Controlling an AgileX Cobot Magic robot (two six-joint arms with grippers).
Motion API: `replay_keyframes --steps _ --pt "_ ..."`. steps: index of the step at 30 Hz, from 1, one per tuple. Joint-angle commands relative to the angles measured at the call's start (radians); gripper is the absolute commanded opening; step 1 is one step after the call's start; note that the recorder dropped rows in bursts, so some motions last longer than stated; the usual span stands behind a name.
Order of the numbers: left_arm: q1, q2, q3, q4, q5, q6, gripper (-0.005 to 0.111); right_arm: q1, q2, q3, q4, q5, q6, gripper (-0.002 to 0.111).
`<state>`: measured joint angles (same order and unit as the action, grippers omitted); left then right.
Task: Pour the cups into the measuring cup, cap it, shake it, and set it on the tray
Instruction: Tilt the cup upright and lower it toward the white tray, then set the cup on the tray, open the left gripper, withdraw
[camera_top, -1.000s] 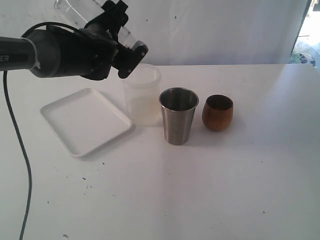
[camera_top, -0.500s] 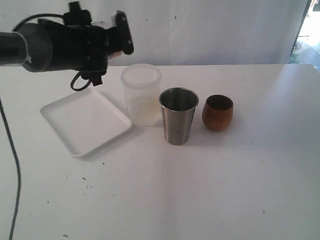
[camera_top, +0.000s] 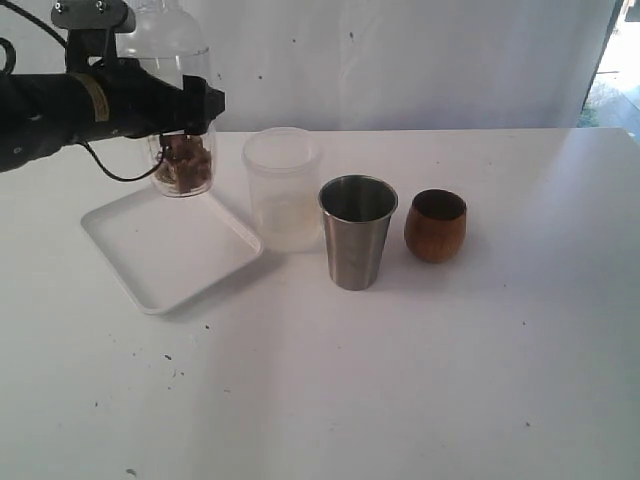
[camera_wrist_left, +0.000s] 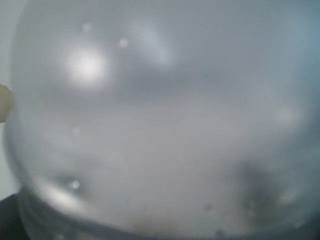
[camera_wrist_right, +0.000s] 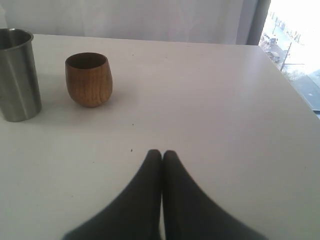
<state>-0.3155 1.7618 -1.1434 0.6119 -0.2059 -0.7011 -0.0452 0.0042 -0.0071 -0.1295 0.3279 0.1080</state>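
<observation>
While the white table fills most of the exterior frame, the action is upper left. The black left arm lies across from the left edge. Its left gripper clasps the clear see-through bottle-shaped measuring cup, fingers spread wide around its wall.

The cup hangs roughly upright, off the surface, over the far part of the flat white square plastic tray. Brown bits sit in its rounded base. Its top runs out of frame, so cap on or off: cannot tell. The left wrist view is just blurred clear cup wall, no help.

A frosted whitish plastic cylinder stands just right of the tray, near the held cup. At centre is the tall tapered stainless-steel tumbler, with the rounded brown wooden cup beside it, not touching. The 2 look emptied, judging by the tumbler's bare inside.

Right gripper: fingers pressed together, holding nothing, over the table, well apart from both cups.

Step in hand, my read: either shaking or the set-down on the tray. To do it well:
- keep the measuring cup vertical
- bring it straight down to the tray's middle, clear of the rim and the cylinder
- land the base flat
- let go only once it rests
</observation>
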Motion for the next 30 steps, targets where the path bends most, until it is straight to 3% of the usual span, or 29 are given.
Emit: replay_keyframes --steps 1,5,7,9,10,11,14,17,20,24,27,29,30 --pt "0.004 -0.069 0.060 -0.089 -0.067 0.108 0.000 0.004 -0.004 0.007 0.000 -0.010 0.001 0.000" --pt "0.015 -0.118 0.182 -0.288 -0.215 0.308 0.000 0.004 -0.004 0.007 0.000 -0.010 0.001 0.000" --pt "0.025 -0.135 0.271 -0.423 -0.370 0.411 0.000 0.004 -0.004 0.007 0.000 -0.010 0.001 0.000" --pt "0.026 -0.139 0.378 -0.535 -0.586 0.488 0.000 0.004 -0.004 0.007 0.000 -0.010 0.001 0.000" --pt "0.026 -0.131 0.465 -0.591 -0.764 0.537 0.000 0.004 -0.004 0.007 0.000 -0.010 0.001 0.000" --pt "0.026 -0.122 0.494 -0.591 -0.819 0.554 0.000 0.004 -0.004 0.007 0.000 -0.010 0.001 0.000" --pt "0.026 -0.078 0.525 -0.499 -0.725 0.574 0.000 0.004 -0.004 0.007 0.000 -0.010 0.001 0.000" --pt "0.026 0.013 0.524 -0.477 -0.819 0.574 0.000 0.004 -0.004 0.007 0.000 -0.010 0.001 0.000" --pt "0.026 0.084 0.524 -0.546 -0.887 0.574 0.000 0.004 -0.004 0.007 0.000 -0.010 0.001 0.000" --pt "0.026 0.110 0.524 -0.581 -0.898 0.574 0.001 0.004 -0.004 0.007 0.000 -0.010 0.001 0.000" --pt "0.026 0.111 0.524 -0.569 -0.895 0.594 0.019 0.004 -0.004 0.007 0.000 -0.010 0.001 0.000" --pt "0.026 0.111 0.524 -0.568 -0.902 0.609 0.045 0.004 -0.004 0.007 0.000 -0.010 0.001 0.000" --pt "0.026 0.111 0.524 -0.585 -0.904 0.633 0.065 0.004 -0.004 0.007 0.000 -0.010 0.001 0.000"
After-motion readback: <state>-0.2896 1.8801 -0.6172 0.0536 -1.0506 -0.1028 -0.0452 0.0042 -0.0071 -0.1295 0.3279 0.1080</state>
